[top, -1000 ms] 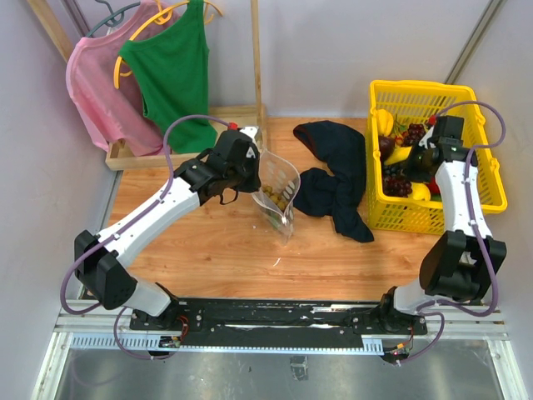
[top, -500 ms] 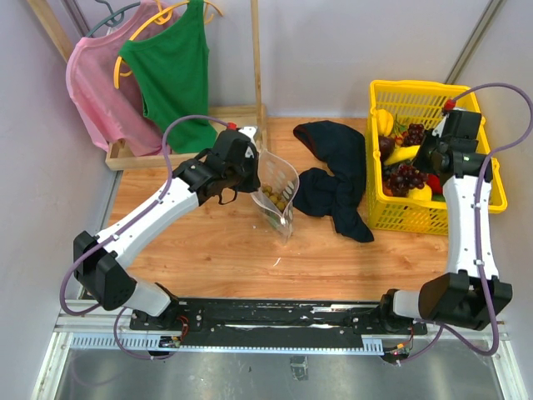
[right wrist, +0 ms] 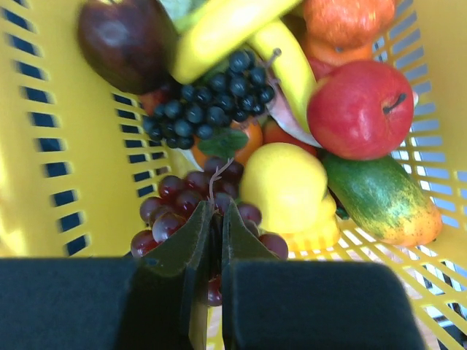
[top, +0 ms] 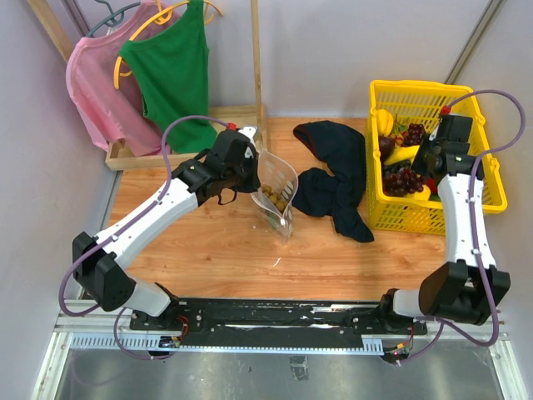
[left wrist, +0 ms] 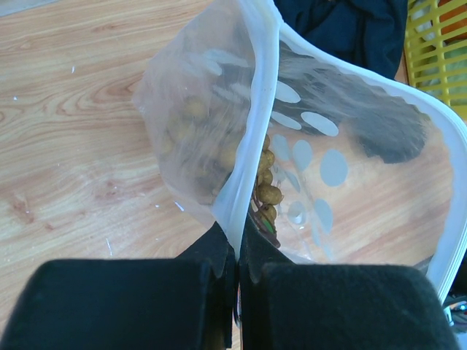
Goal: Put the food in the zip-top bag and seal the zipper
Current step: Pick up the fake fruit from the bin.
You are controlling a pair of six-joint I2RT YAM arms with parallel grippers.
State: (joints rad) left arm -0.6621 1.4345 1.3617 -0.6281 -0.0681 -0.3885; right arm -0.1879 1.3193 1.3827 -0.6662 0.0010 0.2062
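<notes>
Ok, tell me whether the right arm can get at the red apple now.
Probably reachable: the red apple lies uncovered atop the basket pile, but the right gripper is shut on the grape bunch.

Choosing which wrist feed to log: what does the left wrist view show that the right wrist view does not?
Only the left wrist: the left gripper shut on the edge of the zip-top bag, longans inside, the dark cloth, the wooden table. Only the right wrist: the right gripper shut on the reddish grapes, beside a lemon, a red apple and dark grapes. Both: the yellow basket.
</notes>
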